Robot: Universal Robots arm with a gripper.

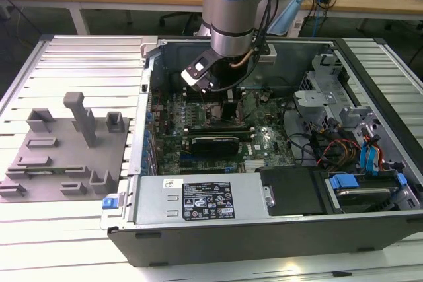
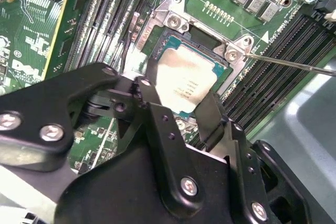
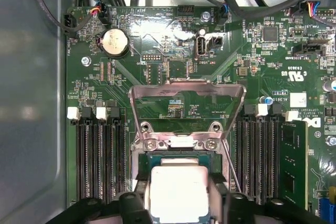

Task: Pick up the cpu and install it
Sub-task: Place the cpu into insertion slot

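Note:
In both wrist views the cpu [image 2: 185, 80] [image 3: 178, 187], a small square chip with a pale silver top, sits level at the opening of the dark metal-framed socket [image 2: 178, 22] on the green motherboard. My gripper [image 2: 181, 98] [image 3: 179, 205] is shut on the cpu, with a black finger [image 2: 210, 116] against each of two opposite edges. The socket's hinged metal load plate [image 3: 186, 92] stands swung open behind the chip. In the exterior view the gripper [image 1: 228, 100] reaches down into the open computer case over the board.
Memory slots [image 3: 100, 156] flank the socket, and one stick [image 3: 293, 161] is seated. A thin metal socket lever [image 2: 294, 65] juts out beside the frame. A black card [image 1: 213, 143], cables [image 1: 330, 150] and the power supply [image 1: 205, 199] crowd the case. A grey moulded tray [image 1: 66, 150] lies outside it.

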